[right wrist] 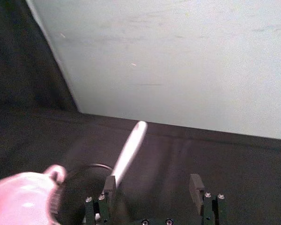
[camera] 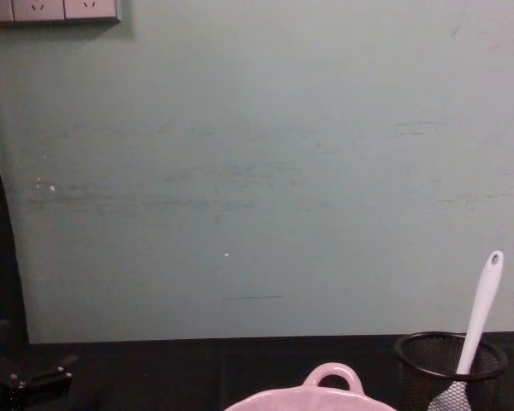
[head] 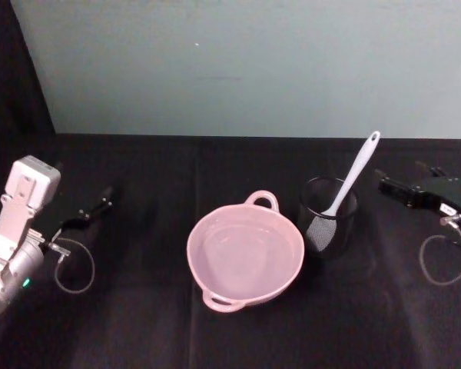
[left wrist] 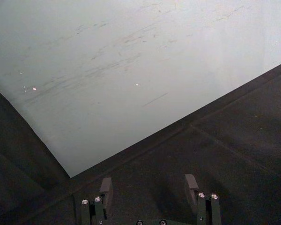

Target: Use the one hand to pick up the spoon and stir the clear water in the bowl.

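Pale pink, the bowl (head: 245, 257) sits at the middle of the black tabletop (head: 138, 323), its 2 loop handles at about 1 o'clock and 7 o'clock on the rim. Clear water lies in it, hard to tell from the bowl's own floor. Just beside it, at its 3 o'clock, stands a black wire-mesh cup (head: 328, 224), close to the bowl's rim; whether they touch cannot be told. The white spoon (head: 352, 181) stands in that cup, paddle head down inside the mesh and handle leaning up toward 1 o'clock, its oval hole at the top end.

The right tool (head: 390, 187) is moving low at the cup's 3 o'clock, apart from the cup and the spoon. In the right wrist view its 2 fingers (right wrist: 195, 183) stand apart with nothing between them, and the spoon's handle (right wrist: 127, 152) rises just ahead of one of them, above the cup (right wrist: 82, 187) and the bowl's edge (right wrist: 23, 199).

The left tool (head: 100, 206) rests on the tabletop well away at the bowl's 9 o'clock. In the left wrist view its fingers (left wrist: 191, 185) are likewise spread, holding nothing, with bare black cloth (left wrist: 234, 140) and the pale wall (left wrist: 131, 70) ahead.
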Tool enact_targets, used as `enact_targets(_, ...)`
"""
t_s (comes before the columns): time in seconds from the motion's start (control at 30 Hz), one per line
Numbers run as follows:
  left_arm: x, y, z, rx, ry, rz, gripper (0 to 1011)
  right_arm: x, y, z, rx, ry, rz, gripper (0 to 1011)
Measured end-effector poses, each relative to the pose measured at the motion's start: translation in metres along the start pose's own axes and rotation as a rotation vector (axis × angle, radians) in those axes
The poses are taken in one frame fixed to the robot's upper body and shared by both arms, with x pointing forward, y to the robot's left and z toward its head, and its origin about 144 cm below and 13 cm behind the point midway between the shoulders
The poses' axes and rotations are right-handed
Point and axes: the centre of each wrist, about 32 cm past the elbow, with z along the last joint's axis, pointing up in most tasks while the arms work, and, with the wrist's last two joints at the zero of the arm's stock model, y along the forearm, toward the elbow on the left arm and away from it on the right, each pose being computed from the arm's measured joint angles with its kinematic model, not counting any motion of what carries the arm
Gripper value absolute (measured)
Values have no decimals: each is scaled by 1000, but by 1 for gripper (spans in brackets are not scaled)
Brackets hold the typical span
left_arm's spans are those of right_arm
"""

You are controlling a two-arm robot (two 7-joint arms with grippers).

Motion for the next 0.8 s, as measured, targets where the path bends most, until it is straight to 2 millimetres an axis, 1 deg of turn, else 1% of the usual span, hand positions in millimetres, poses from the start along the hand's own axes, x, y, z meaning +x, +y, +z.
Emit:
enact_targets(0.13, 0, 0, 0, 0, 0, 0, 1005, -1, 2, -1, -18, -89, -68, 1002)
enact_targets(0.23, 0, 0, 0, 0, 0, 0, 1005, 0, 12, -6, -14, -129, -108, 1002)
enact_targets(0.27, 0, 0, 0, 0, 0, 0, 1005, 1, 19, -11, -6, -145, -132, 1002)
enact_targets(0.37, 0, 0, 0, 0, 0, 0, 1005, 2, 28, -18, 15, -171, -158, 1002)
enact_targets(0.43, 0, 0, 0, 0, 0, 0, 1005, 4, 40, -26, 32, -189, -173, 1002)
enact_targets(0.47, 0, 0, 0, 0, 0, 0, 1005, 4, 40, -26, 32, -189, -173, 1002)
enact_targets(0.57, 0, 0, 0, 0, 0, 0, 1005, 5, 49, -37, 30, -203, -181, 1002)
enact_targets(0.8, 0, 0, 0, 0, 0, 0, 1005, 8, 55, -50, 23, -188, -167, 1003)
